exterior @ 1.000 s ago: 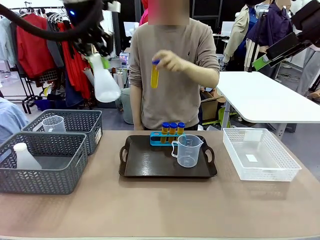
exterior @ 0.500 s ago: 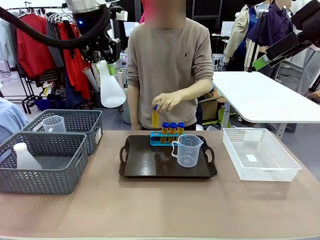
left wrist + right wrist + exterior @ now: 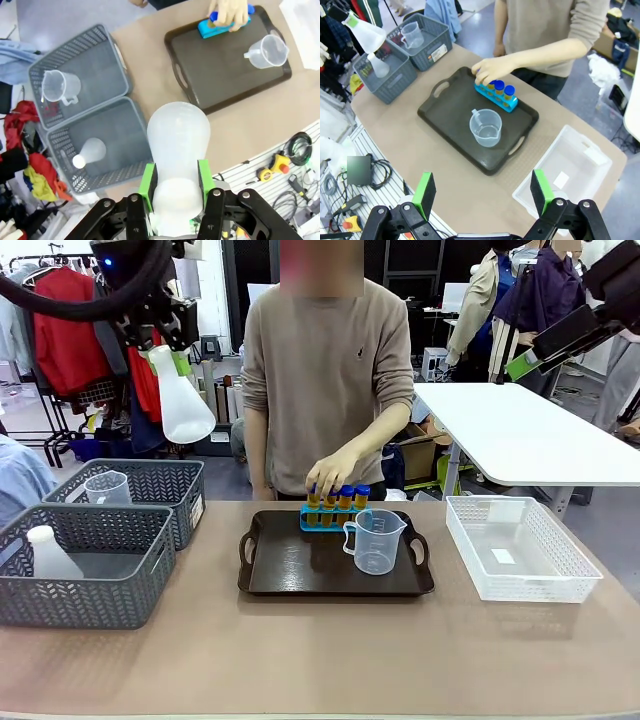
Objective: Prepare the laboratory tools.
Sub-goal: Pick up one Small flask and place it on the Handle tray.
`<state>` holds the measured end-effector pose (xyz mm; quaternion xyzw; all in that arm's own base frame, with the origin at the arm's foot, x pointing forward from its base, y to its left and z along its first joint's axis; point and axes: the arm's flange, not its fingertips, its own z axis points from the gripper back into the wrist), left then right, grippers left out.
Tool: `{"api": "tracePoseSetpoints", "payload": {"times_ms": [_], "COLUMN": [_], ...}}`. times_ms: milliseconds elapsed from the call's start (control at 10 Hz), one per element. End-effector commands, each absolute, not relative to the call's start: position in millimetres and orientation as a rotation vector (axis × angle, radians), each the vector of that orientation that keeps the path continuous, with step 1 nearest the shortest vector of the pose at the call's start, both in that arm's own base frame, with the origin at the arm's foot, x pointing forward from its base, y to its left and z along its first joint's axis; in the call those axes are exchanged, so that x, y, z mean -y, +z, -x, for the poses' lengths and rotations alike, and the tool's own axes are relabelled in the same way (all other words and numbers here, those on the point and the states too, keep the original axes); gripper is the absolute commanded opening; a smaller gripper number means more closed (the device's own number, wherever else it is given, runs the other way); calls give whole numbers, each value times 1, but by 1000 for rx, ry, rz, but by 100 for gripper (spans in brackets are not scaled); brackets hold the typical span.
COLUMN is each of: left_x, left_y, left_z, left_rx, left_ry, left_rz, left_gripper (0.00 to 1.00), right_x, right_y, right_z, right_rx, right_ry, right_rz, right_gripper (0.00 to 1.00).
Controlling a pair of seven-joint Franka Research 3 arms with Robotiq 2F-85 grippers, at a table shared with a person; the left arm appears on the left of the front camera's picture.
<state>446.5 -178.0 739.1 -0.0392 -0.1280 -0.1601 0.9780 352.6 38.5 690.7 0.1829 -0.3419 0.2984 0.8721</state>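
The left gripper clamps its green-padded fingers on the neck of a frosted white cone-shaped flask, held high above the grey woven baskets. The right gripper hangs with fingers spread wide, holding nothing. On the smooth dark tray stand a clear plastic beaker and blue-capped amber tubes, touched by the person's hand. A white lattice basket sits well apart.

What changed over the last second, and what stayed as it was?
The person's hand brought the fourth tube down from chest height into the blue rack. The left gripper, shut on the flask, swung right, then back left. Beaker, tray and baskets stayed.
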Motion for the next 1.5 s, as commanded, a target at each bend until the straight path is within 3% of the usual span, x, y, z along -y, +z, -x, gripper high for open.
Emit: {"api": "tracePoseSetpoints", "payload": {"times_ms": [0, 400, 500, 1400], "left_x": [180, 181, 196, 314], "left_y": [738, 737, 730, 591], "left_z": [-449, -449, -455, -523], "left_rx": [263, 251, 211, -15], "left_ry": [-326, -327, -473, -856], "left_rz": [73, 78, 73, 111], "left_gripper": [0, 0, 0, 0], "right_x": [-39, -39, -39, -39], "right_y": [691, 691, 691, 691], "right_z": [-353, -353, -353, -353], "right_rx": [720, 720, 720, 720], "right_ry": [631, 631, 631, 631], "right_rz": [-399, -399, -399, -399], "right_gripper": [100, 100, 100, 100]}}
